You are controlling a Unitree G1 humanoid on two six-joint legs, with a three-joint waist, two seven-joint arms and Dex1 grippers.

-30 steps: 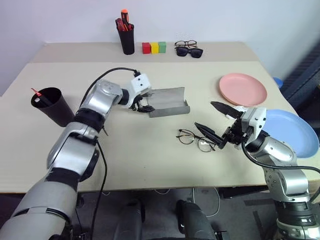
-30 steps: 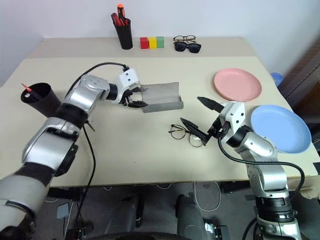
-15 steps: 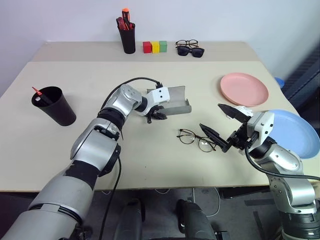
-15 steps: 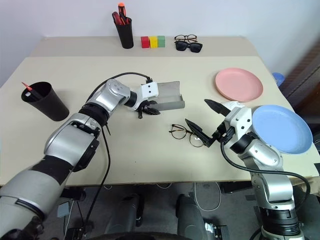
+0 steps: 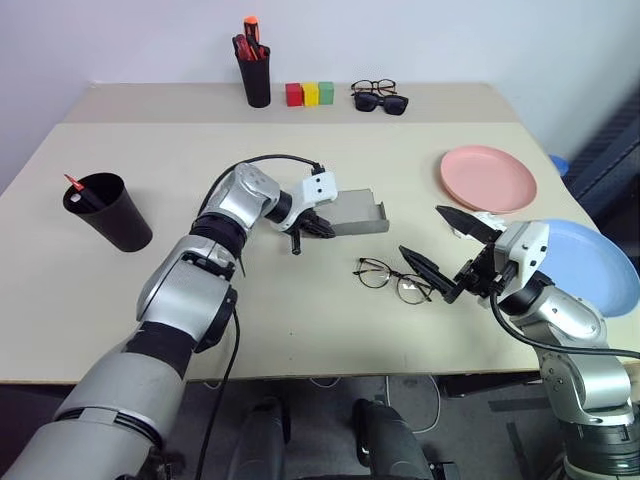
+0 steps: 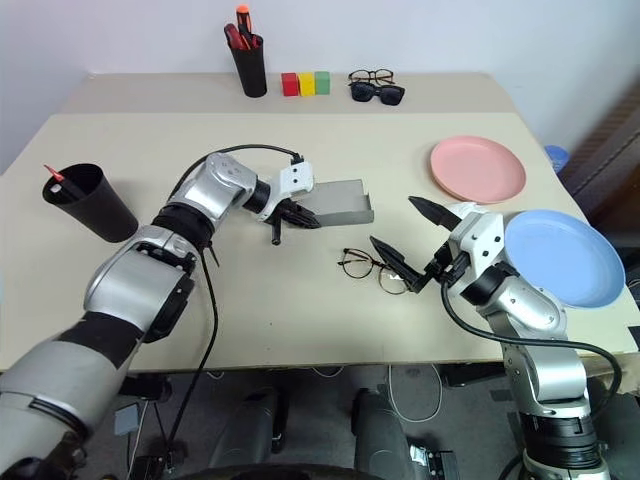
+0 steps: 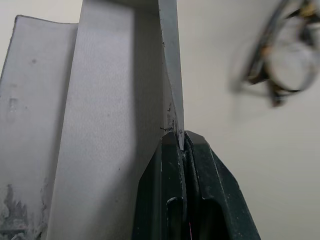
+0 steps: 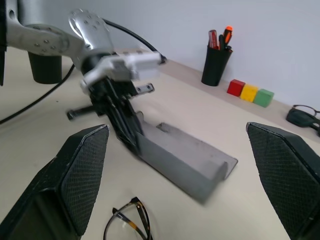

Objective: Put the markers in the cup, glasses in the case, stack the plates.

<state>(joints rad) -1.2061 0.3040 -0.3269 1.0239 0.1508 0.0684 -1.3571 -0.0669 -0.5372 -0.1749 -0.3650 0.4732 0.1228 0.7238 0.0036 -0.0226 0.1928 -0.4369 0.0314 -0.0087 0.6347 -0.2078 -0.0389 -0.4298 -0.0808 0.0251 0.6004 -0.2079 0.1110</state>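
The grey case [image 5: 355,213] lies open mid-table. My left gripper [image 5: 315,225] is shut on the thin edge of the case [image 7: 115,100] at its left end. The wire-frame glasses [image 5: 392,280] rest on the table just in front of the case. My right gripper [image 5: 420,230] hovers open just right of them, its fingers [image 8: 75,175] spread wide and empty. The black cup [image 5: 108,212] stands at the left with a red marker [image 5: 72,183] sticking out of it. At the right lie the pink plate [image 5: 488,178] and, nearer, the blue plate [image 5: 590,265], side by side.
Along the table's back edge stand a black pen holder [image 5: 253,75] with red and orange pens, three coloured blocks [image 5: 308,95], and sunglasses with another pair of spectacles [image 5: 378,98]. A black cable loops over my left arm.
My left gripper has gone from open to shut on the case's edge and turned with it. The case has shifted slightly right and sits lower. The right gripper has held still.
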